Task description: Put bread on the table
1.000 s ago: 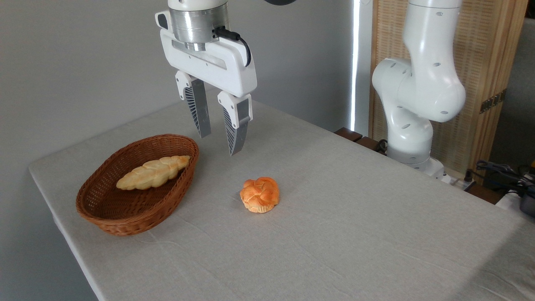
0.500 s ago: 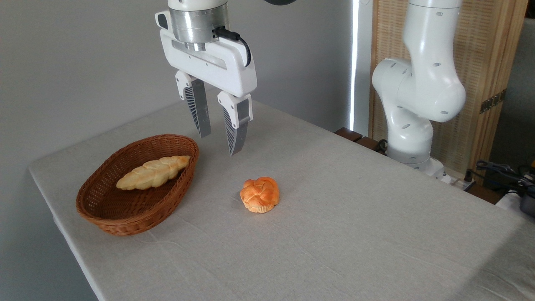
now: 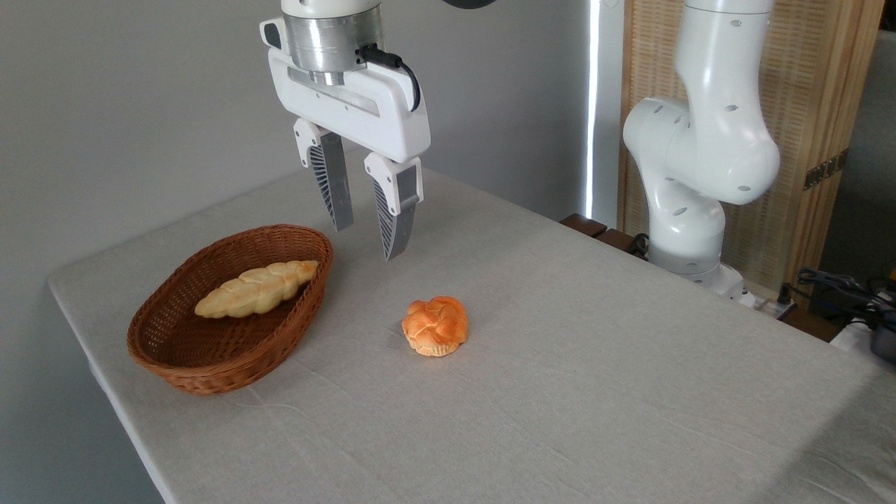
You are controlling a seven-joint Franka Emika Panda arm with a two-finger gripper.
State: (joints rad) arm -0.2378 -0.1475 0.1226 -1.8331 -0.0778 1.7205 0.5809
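nothing has moved since the earlier frames — arm and objects sit as before. gripper (image 3: 367, 243) hangs above the table (image 3: 595, 364), jaws parted and holding nothing, tips just right of the wicker basket (image 3: 175, 357). bread (image 3: 256, 288) lies inside the basket, its right end seemingly resting on the rim, though contact is hard to confirm. round bun (image 3: 435, 325) sits on the cloth, apart from both.

Matt cloth table (image 3: 595, 392), woven wicker basket (image 3: 210, 364)
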